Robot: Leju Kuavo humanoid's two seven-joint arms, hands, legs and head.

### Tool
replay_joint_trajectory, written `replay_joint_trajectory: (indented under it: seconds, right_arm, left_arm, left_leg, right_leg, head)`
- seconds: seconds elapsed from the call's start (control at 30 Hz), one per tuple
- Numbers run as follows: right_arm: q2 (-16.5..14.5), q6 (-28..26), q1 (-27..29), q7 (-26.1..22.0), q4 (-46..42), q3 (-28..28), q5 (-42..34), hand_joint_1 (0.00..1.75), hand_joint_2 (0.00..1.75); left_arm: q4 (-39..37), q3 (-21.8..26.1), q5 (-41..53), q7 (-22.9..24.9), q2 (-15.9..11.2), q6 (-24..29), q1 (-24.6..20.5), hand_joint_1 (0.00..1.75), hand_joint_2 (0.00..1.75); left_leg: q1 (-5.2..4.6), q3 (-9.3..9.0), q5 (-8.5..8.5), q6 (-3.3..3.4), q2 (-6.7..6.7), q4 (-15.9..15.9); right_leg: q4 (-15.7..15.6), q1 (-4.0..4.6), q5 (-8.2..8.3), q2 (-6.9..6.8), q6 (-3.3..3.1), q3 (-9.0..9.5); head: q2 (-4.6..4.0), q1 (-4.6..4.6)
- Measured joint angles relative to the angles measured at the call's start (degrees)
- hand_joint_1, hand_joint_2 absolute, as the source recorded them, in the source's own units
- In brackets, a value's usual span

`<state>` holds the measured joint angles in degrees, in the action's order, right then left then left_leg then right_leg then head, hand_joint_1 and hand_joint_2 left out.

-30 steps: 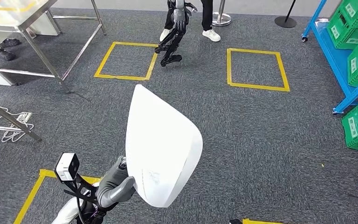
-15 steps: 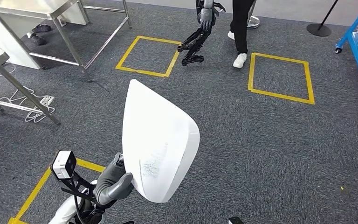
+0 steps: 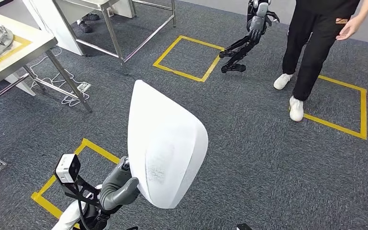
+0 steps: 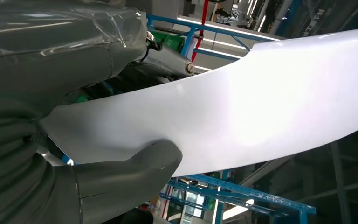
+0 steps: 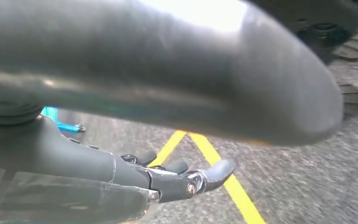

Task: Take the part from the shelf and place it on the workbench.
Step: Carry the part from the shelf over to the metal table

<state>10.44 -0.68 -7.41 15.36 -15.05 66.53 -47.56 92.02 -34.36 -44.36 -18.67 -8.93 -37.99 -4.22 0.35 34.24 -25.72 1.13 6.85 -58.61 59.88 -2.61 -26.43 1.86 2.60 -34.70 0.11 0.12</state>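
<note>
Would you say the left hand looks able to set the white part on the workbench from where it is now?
Probably not yet: the left hand holds the white part over carpet, with open floor before the workbench.

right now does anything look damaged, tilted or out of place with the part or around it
The white part has a faint grey scuffed patch low on its face, near where the left hand grips its edge. A person stands close on the carpet. Otherwise nothing stands out.

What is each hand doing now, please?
Left hand: holds the white part.
Right hand: holds nothing; it is open.
</note>
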Motion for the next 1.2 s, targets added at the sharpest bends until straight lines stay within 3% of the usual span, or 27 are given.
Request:
replay_joint_trajectory:
  seconds: [0.03, 0.1, 0.17, 0.23, 0.27, 0.33, 0.37, 0.43, 0.47, 0.53, 0.6, 0.67, 0.73, 0.77, 0.8, 0.87, 0.9, 0.97, 1.0, 1.03, 1.1, 1.17, 1.2]
  right_arm:
    - [0.0, 0.0, -0.1, 0.0, 0.0, 0.0, 0.0, 0.00, 0.00]
    - [0.0, 0.0, -0.1, 0.0, 0.0, 0.0, 0.1, 0.00, 0.00]
    - [0.2, 0.0, 0.1, 0.0, 0.0, 0.0, 0.1, 0.00, 0.00]
    - [0.3, -0.1, 0.3, 0.0, 0.0, 0.0, 0.4, 0.00, 0.00]
    - [0.4, -0.1, 0.4, 0.0, 0.0, 0.0, 0.6, 0.00, 0.00]
    - [0.3, -0.1, 0.3, 0.0, 0.0, 0.0, 0.8, 0.00, 0.00]
    - [0.2, -0.1, 0.3, 0.0, 0.0, 0.0, 0.9, 0.00, 0.00]
    - [0.1, -0.1, 0.3, 0.0, -0.1, -0.1, 0.9, 0.00, 0.00]
    - [0.0, 0.0, 0.3, 0.0, -0.2, -0.1, 1.0, 0.00, 0.00]
    - [0.0, 0.1, 0.2, 0.0, -0.2, -0.1, 1.2, 0.00, 0.00]
    - [0.0, 0.2, 0.1, 0.0, -0.3, -0.2, 1.4, 0.00, 0.00]
    - [0.1, 0.3, 0.2, 0.0, -0.3, -0.3, 1.6, 0.00, 0.00]
    - [0.2, 0.3, 0.5, 0.0, -0.3, -0.3, 1.7, 0.00, 0.00]
    - [0.4, 0.3, 0.6, 0.0, -0.3, -0.3, 1.7, 0.00, 0.00]
    - [0.5, 0.3, 0.7, 0.0, -0.3, -0.3, 1.7, 0.00, 0.00]
    - [0.7, 0.3, 0.7, 0.0, -0.3, -0.4, 1.8, 0.00, 0.00]
    - [0.7, 0.3, 0.7, 0.0, -0.3, -0.4, 1.8, 0.00, 0.00]
    - [0.7, 0.3, 0.5, 0.0, -0.3, -0.4, 1.8, 0.00, 0.00]
    - [0.7, 0.3, 0.4, 0.0, -0.3, -0.4, 1.8, 0.00, 0.00]
    - [0.7, 0.3, 0.3, 0.0, -0.4, -0.4, 1.8, 0.00, 0.00]
    - [0.7, 0.2, 0.4, 0.0, -0.4, -0.5, 1.8, 0.00, 0.00]
    - [0.7, 0.1, 0.6, 0.0, -0.4, -0.6, 1.8, 0.00, 0.00]
    - [0.8, 0.1, 0.8, 0.0, -0.4, -0.7, 1.8, 0.00, 0.00]
  left_arm:
    - [0.0, 0.0, 0.0, 0.0, 0.0, 0.0, 0.0, 1.75, 1.75]
    - [0.0, 0.0, 0.0, 0.0, -0.1, 0.0, 0.0, 1.75, 1.75]
    - [0.0, 0.0, -0.1, 0.0, -0.1, 0.0, -0.1, 1.75, 1.75]
    - [0.0, -0.1, -0.3, 0.0, -0.2, 0.0, -0.1, 1.75, 1.75]
    - [0.0, -0.1, -0.5, 0.0, -0.2, 0.0, -0.1, 1.75, 1.75]
    - [0.0, -0.1, -0.8, 0.0, -0.4, 0.0, -0.1, 1.75, 1.75]
    - [0.0, -0.1, -0.9, 0.0, -0.5, 0.0, -0.1, 1.75, 1.75]
    - [0.0, -0.1, -1.0, -0.1, -0.6, 0.1, -0.4, 1.75, 1.75]
    - [0.0, -0.1, -1.0, -0.1, -0.6, 0.1, -0.5, 1.75, 1.75]
    - [0.1, -0.1, -1.1, -0.2, -0.8, 0.4, -0.5, 1.75, 1.75]
    - [0.3, -0.1, -1.2, -0.3, -1.0, 0.7, -0.6, 1.75, 1.75]
    - [0.4, -0.2, -1.4, -0.4, -0.9, 0.9, -0.7, 1.75, 1.75]
    - [0.4, -0.3, -1.4, -0.5, -0.9, 1.0, -0.6, 1.75, 1.75]
    - [0.4, -0.4, -1.4, -0.5, -1.0, 1.0, -0.5, 1.75, 1.75]
    - [0.4, -0.5, -1.4, -0.5, -1.0, 1.0, -0.4, 1.75, 1.75]
    - [0.3, -0.6, -1.4, -0.5, -1.0, 1.0, -0.4, 1.75, 1.75]
    - [0.3, -0.7, -1.4, -0.5, -1.0, 1.0, -0.4, 1.75, 1.75]
    - [0.4, -0.7, -1.5, -0.5, -1.1, 1.0, -0.4, 1.75, 1.75]
    - [0.4, -0.8, -1.5, -0.5, -1.1, 1.0, -0.3, 1.75, 1.75]
    - [0.4, -0.8, -1.6, -0.5, -1.2, 1.0, -0.2, 1.75, 1.75]
    - [0.4, -0.9, -1.6, -0.6, -1.4, 1.0, -0.2, 1.75, 1.75]
    - [0.4, -1.0, -1.7, -0.7, -1.5, 1.0, -0.3, 1.75, 1.75]
    - [0.4, -1.0, -1.7, -0.7, -1.5, 1.1, -0.3, 1.75, 1.75]
  left_leg:
    - [0.15, 0.09, -0.15, -0.13, -0.41, -0.2]
    - [0.27, 1.26, -1.66, -0.45, -3.07, -2.9]
    - [0.30, 4.93, -4.89, -0.69, -5.96, -9.9]
    - [0.37, 8.74, -6.84, -0.63, -6.67, -16.4]
    - [0.33, 9.29, -6.32, -0.44, -6.76, -16.9]
    - [-0.05, 6.65, -2.65, 0.46, -7.59, -11.2]
    - [-0.52, 4.55, -1.01, 1.08, -8.93, -7.1]
    - [-1.46, 1.83, 0.54, 2.03, -11.09, -1.7]
    - [-1.79, 1.59, 0.44, 2.22, -11.35, -1.0]
    - [-1.70, 1.13, 0.86, 2.59, -9.88, 0.1]
    - [-1.23, -0.13, 1.67, 3.02, -8.32, 1.9]
    - [-0.97, -0.91, 2.12, 3.23, -6.75, 2.7]
    - [-0.93, -0.95, 2.09, 3.21, -4.95, 2.6]
    - [-0.91, -0.99, 2.01, 3.10, -3.97, 2.6]
    - [-0.84, -1.05, 1.88, 2.92, -3.02, 2.5]
    - [-0.62, -1.12, 1.37, 2.24, -1.37, 1.9]
    - [-0.62, -0.99, 1.03, 1.81, -0.71, 1.4]
    - [-0.68, -0.53, 0.58, 1.19, 0.16, 0.8]
    - [-0.67, -0.35, 0.46, 1.00, 0.51, 0.7]
    - [-0.56, -0.26, 0.34, 0.82, 0.43, 0.6]
    - [-0.49, 0.49, -0.85, 0.25, -1.96, -1.2]
    - [-0.37, 3.52, -3.91, -0.29, -5.31, -7.4]
    - [-0.20, 5.80, -5.62, -0.46, -6.13, -11.6]
  right_leg:
    - [0.0, 0.06, -0.01, -0.36, -0.46, 0.08]
    - [-0.1, 0.17, -0.13, -1.20, -1.23, 0.35]
    - [-0.2, 0.62, -0.44, -2.24, -1.77, 0.58]
    - [-0.1, 1.09, -0.73, -3.55, -2.16, 0.73]
    - [-0.1, 1.30, -0.88, -4.21, -2.29, 0.85]
    - [-0.2, 1.63, -1.24, -5.41, -2.45, 1.34]
    - [-0.2, 1.74, -1.44, -5.96, -2.43, 1.67]
    - [-0.4, 1.90, -1.80, -7.15, -2.16, 2.11]
    - [-0.5, 1.89, -1.91, -7.81, -1.95, 2.25]
    - [-1.0, 1.91, -2.06, -8.98, -1.48, 2.73]
    - [0.5, 1.98, -2.97, -7.07, -1.36, 2.43]
    - [6.6, 1.78, -5.29, -3.53, -1.63, -0.52]
    - [13.0, 1.54, -7.14, -2.24, -1.50, -4.43]
    - [13.9, 1.41, -6.88, -2.14, -1.07, -5.37]
    - [12.3, 1.25, -5.63, -2.04, -0.43, -5.14]
    - [4.6, 0.76, -1.66, -0.83, 0.87, -2.25]
    - [1.3, 0.61, -0.19, -0.10, 1.02, -0.84]
    - [-1.2, 0.67, 0.73, 0.65, 0.40, 0.30]
    - [-1.2, 0.83, 0.70, 0.26, -0.10, 0.39]
    - [-1.2, 0.82, 0.66, -0.15, -0.50, 0.46]
    - [-1.4, 0.72, 0.47, -1.02, -1.36, 0.82]
    - [-1.4, 0.84, 0.10, -2.08, -2.15, 1.26]
    - [-1.4, 0.99, -0.10, -2.73, -2.43, 1.42]
  head:
    - [0.00, -0.02]
    - [0.00, -0.19]
    - [0.00, -0.35]
    - [0.00, -0.37]
    - [0.00, -0.38]
    - [0.00, -0.38]
    - [0.00, -0.35]
    - [0.00, -0.33]
    - [0.00, -0.32]
    - [0.00, -0.36]
    - [0.00, -0.27]
    - [0.00, -0.09]
    - [0.00, -0.03]
    - [0.00, -0.04]
    - [0.00, -0.04]
    - [0.00, -0.04]
    - [0.00, -0.02]
    - [0.00, -0.03]
    - [0.00, -0.02]
    - [0.00, -0.05]
    - [0.00, -0.14]
    - [0.00, -0.23]
    - [0.00, -0.26]
